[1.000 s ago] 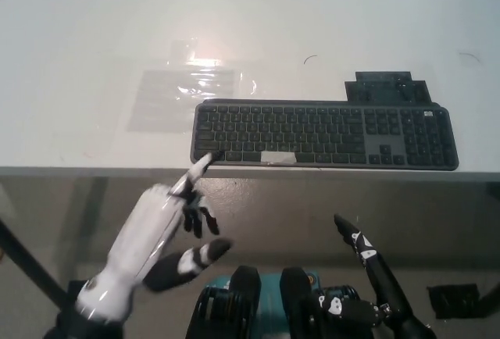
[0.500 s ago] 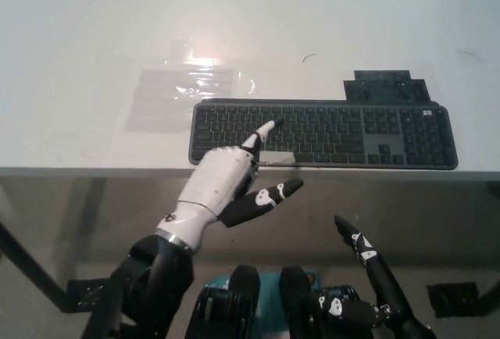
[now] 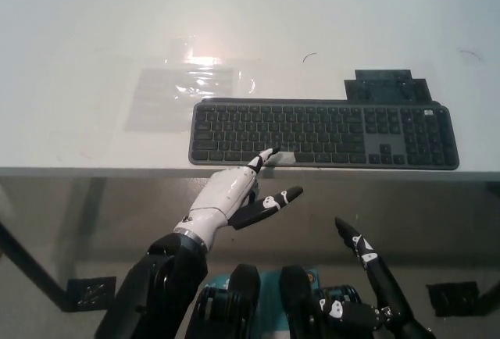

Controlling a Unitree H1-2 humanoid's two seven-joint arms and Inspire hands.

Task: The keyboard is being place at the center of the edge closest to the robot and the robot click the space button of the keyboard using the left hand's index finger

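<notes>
A dark grey keyboard point(image 3: 320, 134) lies along the near edge of the white table point(image 3: 94, 34), right of centre. A pale strip marks its space bar point(image 3: 280, 157). My white left hand point(image 3: 232, 194) reaches up from below the table edge. Its extended finger tip point(image 3: 269, 154) rests at the left end of the space bar, the other fingers curled under the palm, holding nothing. My black right hand point(image 3: 367, 261) hangs low at the bottom right, below the table, fingers apart and empty.
A clear plastic sheet point(image 3: 183, 89) lies flat on the table left of the keyboard, with glare on it. A small dark flat piece point(image 3: 387, 87) sits just behind the keyboard's right half. The table's near edge point(image 3: 94, 171) runs across the picture.
My left hand swung from the keyboard's lower left corner to over the middle keys, then drew back and down, so the fingertip now rests on the space bar. The right hand stayed put.
</notes>
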